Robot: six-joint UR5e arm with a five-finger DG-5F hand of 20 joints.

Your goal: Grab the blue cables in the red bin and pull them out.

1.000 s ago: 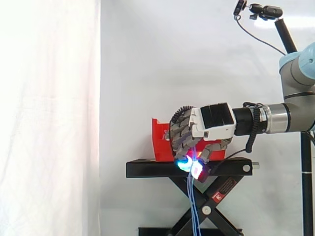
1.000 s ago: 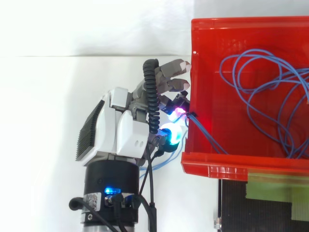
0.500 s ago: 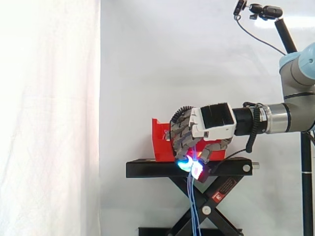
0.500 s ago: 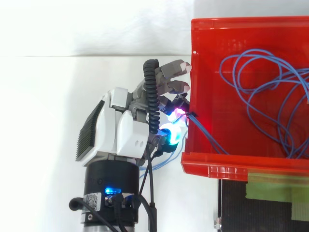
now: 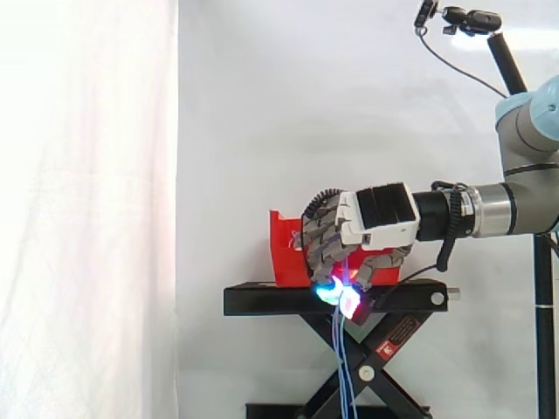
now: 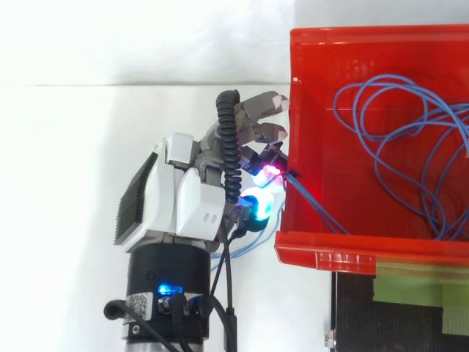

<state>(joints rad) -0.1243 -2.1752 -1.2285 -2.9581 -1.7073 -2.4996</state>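
Thin blue cables lie in loose loops inside the red bin. A few strands run over the bin's left wall into my hand, which sits just outside that wall with its fingers curled and pinching them. In the side view my hand is in front of the red bin, and the blue strands hang straight down from its glowing fingertips past the stand.
The bin rests on a black scissor-lift stand before a pale wall, right of the white curtain. A black plate with a green strip shows below the bin in the top view. A camera on a black pole stands at the upper right.
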